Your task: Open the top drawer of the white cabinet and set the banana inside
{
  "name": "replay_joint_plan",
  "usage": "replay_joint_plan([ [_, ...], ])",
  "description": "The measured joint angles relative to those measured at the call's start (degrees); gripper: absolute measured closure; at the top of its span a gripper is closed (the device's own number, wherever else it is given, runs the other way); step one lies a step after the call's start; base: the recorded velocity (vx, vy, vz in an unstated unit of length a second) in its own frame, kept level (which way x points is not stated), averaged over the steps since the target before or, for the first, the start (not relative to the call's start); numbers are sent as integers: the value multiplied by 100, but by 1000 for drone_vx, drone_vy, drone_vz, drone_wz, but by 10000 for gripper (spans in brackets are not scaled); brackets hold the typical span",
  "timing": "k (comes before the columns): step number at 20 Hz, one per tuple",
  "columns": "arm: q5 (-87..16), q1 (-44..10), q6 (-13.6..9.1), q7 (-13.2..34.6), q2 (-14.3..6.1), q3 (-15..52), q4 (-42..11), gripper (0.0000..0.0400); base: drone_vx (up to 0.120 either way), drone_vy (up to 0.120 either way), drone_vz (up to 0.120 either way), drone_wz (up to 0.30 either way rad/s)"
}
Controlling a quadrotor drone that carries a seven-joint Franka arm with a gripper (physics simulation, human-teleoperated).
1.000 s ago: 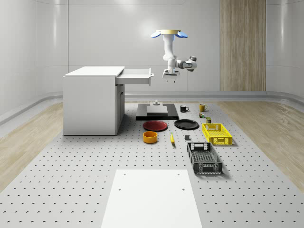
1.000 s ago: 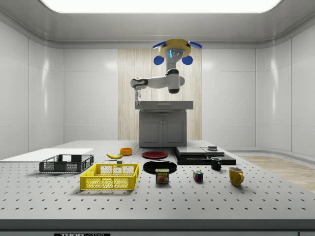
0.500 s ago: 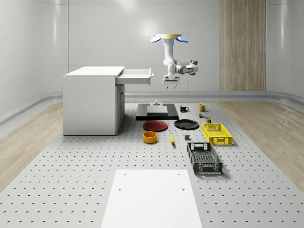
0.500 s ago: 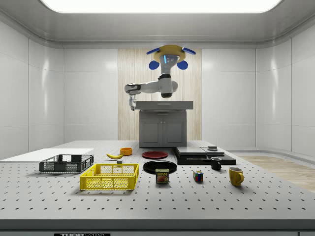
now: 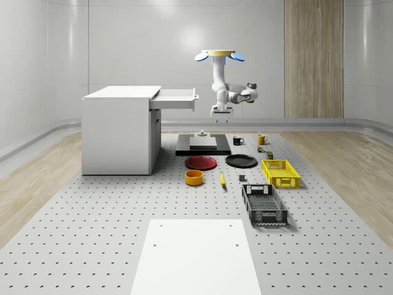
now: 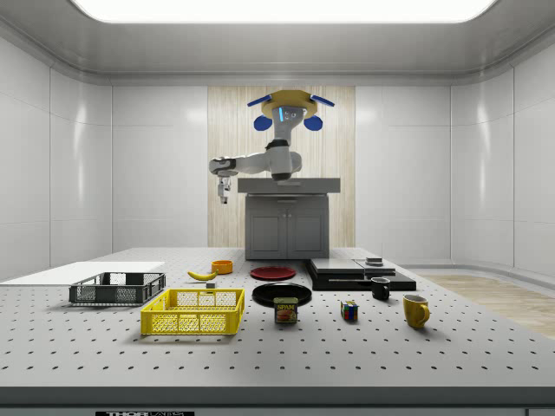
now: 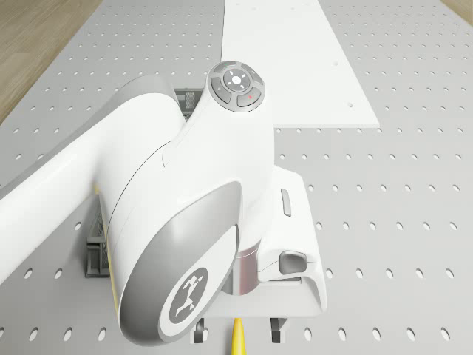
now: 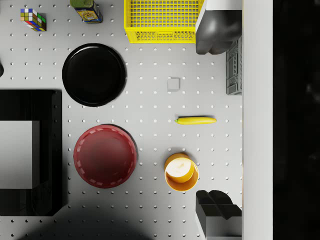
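The quadrotor drone with blue rotors (image 5: 220, 56) was seen hovering in the air beside the pulled-out top drawer (image 5: 176, 98) of the white cabinet (image 5: 120, 131), on the whole-scene view's right of it, above the far part of the perforated grey table (image 5: 92, 233). The white seven-joint arm (image 6: 260, 160) was hung below the drone, and the end effector (image 5: 220, 114) was pointed downward, well above the table and apart from the drawer front. In the wrist view two dark fingers (image 8: 216, 30) were shown spread apart with nothing between them, so the end effector was open and empty.

The yellow banana (image 8: 195, 120) was lying flat on the table, untouched, between the orange round bowl (image 8: 181, 171) and the black mesh crate (image 5: 264, 204); in the whole-scene view it (image 5: 222, 179) was placed just to the right of the bowl. A small grey square tile (image 8: 173, 84) was lying near it. The dark red round plate (image 8: 105, 155) and the black round plate (image 8: 94, 74) were set side by side next to the black flat platform (image 5: 203, 145). The yellow mesh basket (image 8: 162, 20) was standing beyond the banana, with a green tin can (image 8: 87, 11) and a multicoloured puzzle cube (image 8: 33, 19) close by. A large white sheet (image 5: 195, 255) was lying on the near part of the table.
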Motion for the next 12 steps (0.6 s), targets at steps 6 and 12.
replay_joint_plan([
  [6, -54, 17, 114, -15, -129, 1, 3, 0, 120, 0, -120, 0],
  [12, -103, 31, 217, -27, -243, 3, 6, 0, 120, -53, -120, 0],
])
